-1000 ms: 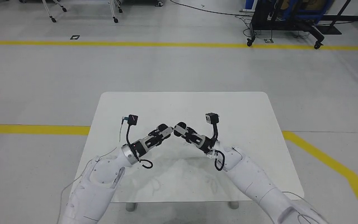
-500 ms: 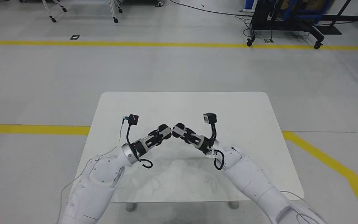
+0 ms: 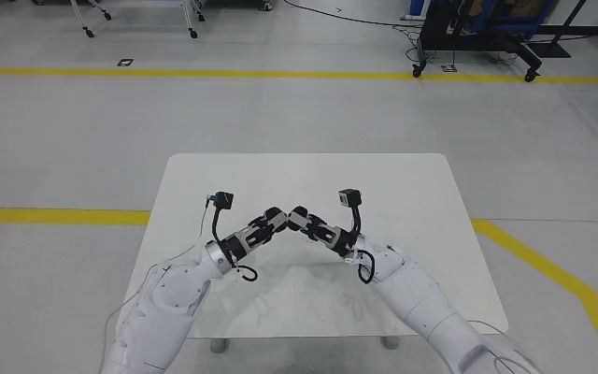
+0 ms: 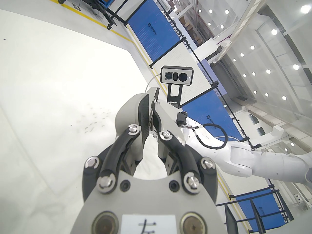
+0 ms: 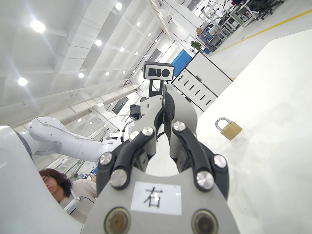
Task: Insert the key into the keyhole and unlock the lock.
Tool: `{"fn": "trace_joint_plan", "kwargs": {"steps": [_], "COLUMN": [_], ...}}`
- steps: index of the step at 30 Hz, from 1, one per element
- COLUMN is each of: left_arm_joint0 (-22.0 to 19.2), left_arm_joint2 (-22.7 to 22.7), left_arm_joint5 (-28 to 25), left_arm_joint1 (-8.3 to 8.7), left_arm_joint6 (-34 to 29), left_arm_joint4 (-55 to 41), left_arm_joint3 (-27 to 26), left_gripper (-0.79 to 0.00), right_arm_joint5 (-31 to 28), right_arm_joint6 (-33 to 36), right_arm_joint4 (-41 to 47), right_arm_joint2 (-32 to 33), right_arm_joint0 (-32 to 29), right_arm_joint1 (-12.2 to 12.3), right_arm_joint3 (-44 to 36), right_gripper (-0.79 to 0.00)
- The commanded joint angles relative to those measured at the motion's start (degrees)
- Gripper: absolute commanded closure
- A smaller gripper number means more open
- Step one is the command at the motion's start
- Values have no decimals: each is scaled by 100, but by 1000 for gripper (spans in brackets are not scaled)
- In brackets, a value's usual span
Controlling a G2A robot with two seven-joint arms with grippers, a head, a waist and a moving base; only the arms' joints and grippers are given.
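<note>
We list left gripper (image 3: 277, 219) and right gripper (image 3: 296, 217) pinched closed, tips meeting mid-frame; padlock (image 5: 229, 129) lies locked on table (image 5: 273, 93), unlocking wholly outstanding.

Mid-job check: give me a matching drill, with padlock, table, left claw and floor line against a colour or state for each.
1. padlock
2. table
3. left claw
4. floor line

A. yellow
B. shut, tip close to the right claw
C. brass, lying on the table
D. white

Pairs: 1-C, 2-D, 3-B, 4-A
</note>
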Motion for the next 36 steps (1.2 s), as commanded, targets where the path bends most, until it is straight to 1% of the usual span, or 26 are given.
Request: {"fn": "trace_joint_plan", "kwargs": {"steps": [1, 4, 7, 10, 19, 23, 24, 26, 27, 29, 32, 33, 35, 36], "left_arm_joint0": [12, 31, 42, 68, 67, 102, 96, 59, 25, -22, -116, -151, -198, -222], "left_arm_joint2": [-2, -12, -127, -251, -261, -222, -230, -238, -256, -252, -242, -233, -213, -204], "left_arm_joint5": [-21, -66, -116, -282, -289, -138, -109, -8, 35, 131, 271, 296, 279, 256], "left_arm_joint1": [2, 5, 13, 33, 35, 33, 36, 53, 67, 89, 120, 132, 151, 162], "left_arm_joint6": [19, 27, -57, -280, -317, -336, -403, -730, -916, -1313, -1838, -2029, -2319, -2444], "left_arm_joint4": [10, -60, -549, -1079, -1131, -1178, -1280, -1445, -1477, -1597, -1711, -1716, -1720, -1694], "left_arm_joint3": [-4, -12, 15, 63, 69, 8, 14, 41, 52, 75, 110, 126, 144, 147], "left_gripper": [0, 0, 0, 0, 0, 0, 0, 0, 0, 0, 0, 0, 0, 0], "right_arm_joint5": [1, 1, 1, 1, 1, 1, 44, 437, 654, 864, 1233, 1469, 1783, 1902], "right_arm_joint6": [26, 12, -33, -33, -33, -33, -27, -30, 114, 558, 1869, 2355, 2999, 3249], "right_arm_joint4": [20, 109, 139, 139, 139, 139, 80, -670, -905, -909, -424, -250, 38, 200], "right_arm_joint2": [46, 149, 183, 183, 183, 183, 189, 345, 397, 594, 945, 1044, 1284, 1356], "right_arm_joint0": [-26, -81, -90, -90, -90, -90, -82, 31, 45, 0, -90, -140, -204, -266], "right_arm_joint1": [-4, -7, -5, -5, -5, -5, -1, 70, 114, 231, 459, 534, 656, 698], "right_arm_joint3": [-26, -79, -60, -60, -60, -60, -61, -112, -207, -415, -788, -891, -1135, -1244], "right_gripper": [-785, -785, -785, -785, -785, -785, -785, -785, -785, -785, -785, -785, -785, -634]}}
